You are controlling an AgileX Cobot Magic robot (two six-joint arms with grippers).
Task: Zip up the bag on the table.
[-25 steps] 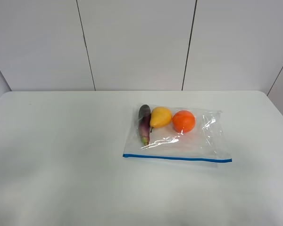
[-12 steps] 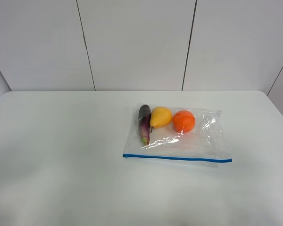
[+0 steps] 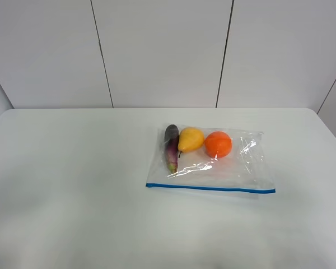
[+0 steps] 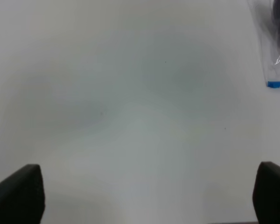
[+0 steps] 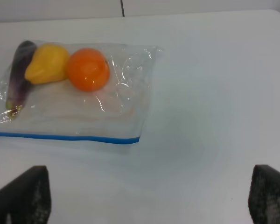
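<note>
A white table (image 3: pixel 73 185) stood before a panelled wall (image 3: pixel 157 50). No arm appeared in the exterior high view. The left gripper (image 4: pixel 149 196) showed only in its wrist view as two dark fingertips (image 4: pixel 18 193) set wide apart over bare tabletop, holding nothing; a corner of the bag (image 4: pixel 275 56) lay well away from it. The bag (image 3: pixel 213 162) lay flat on the right half of the table, nearer the far edge than the near edge, with clear space on all sides. Its blue zip strip (image 3: pixel 210 188) ran along the side facing the near edge, roughly parallel to it. Three items showed through the clear, crinkled plastic, grouped along the side of the bag toward the far edge: a purple eggplant (image 3: pixel 171 147) lay nearest the bag's left side, a yellow pear (image 3: pixel 191 139) touched it, and an orange (image 3: pixel 218 144) sat just beside the pear. The right part of the bag held nothing. The right gripper (image 5: pixel 149 198), likewise seen only in its wrist view, had its fingertips (image 5: pixel 25 196) spread wide and empty, apart from the strip.
</note>
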